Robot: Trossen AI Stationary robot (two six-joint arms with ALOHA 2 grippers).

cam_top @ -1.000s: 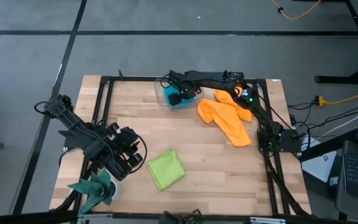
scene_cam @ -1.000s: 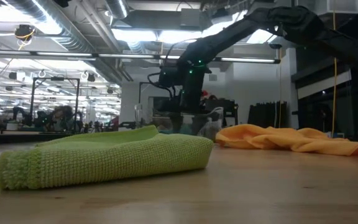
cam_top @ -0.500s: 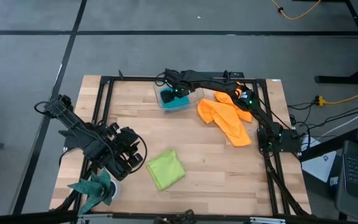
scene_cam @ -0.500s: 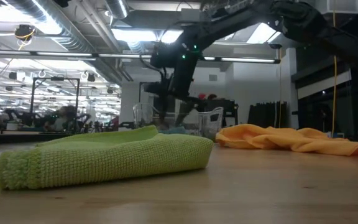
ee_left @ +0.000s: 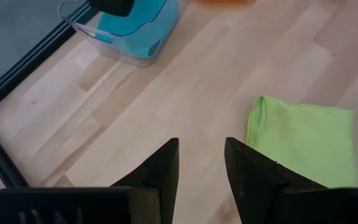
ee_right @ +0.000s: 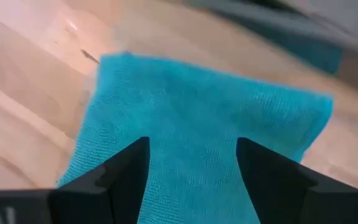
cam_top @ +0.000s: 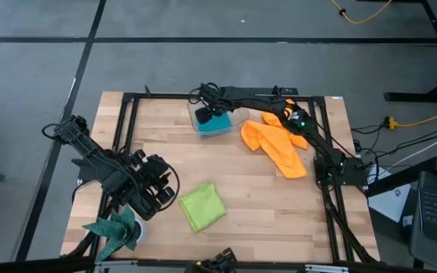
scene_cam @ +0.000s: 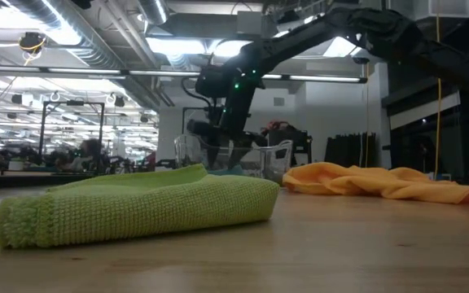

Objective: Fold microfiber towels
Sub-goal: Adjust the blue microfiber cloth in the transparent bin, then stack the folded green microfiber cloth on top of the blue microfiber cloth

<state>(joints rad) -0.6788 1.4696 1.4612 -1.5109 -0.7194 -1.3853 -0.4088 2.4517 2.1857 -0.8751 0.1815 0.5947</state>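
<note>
A turquoise-blue towel [cam_top: 220,123] lies folded in a clear bin [cam_top: 236,115] at the far middle of the table; it fills the right wrist view [ee_right: 197,118]. My right gripper [cam_top: 206,113] is open over the towel's left end, its fingertips [ee_right: 126,174] standing on either side above the cloth. A lime-green towel [cam_top: 202,205] lies folded flat near the front. Orange towels [cam_top: 278,145] lie crumpled in a heap at the far right. My left gripper [ee_left: 201,155] is open and empty at the near left, beside the green towel [ee_left: 303,143].
A dark teal leafy plant in a white pot stands at the near left corner. A black metal frame [cam_top: 127,114] runs along the table's edges. Bare wood shows between the bin, the green towel and the orange heap [scene_cam: 381,181].
My right gripper has moved a little toward the table's left edge over the bin, so more of the turquoise towel's right part now shows. The towels have stayed where they were.
</note>
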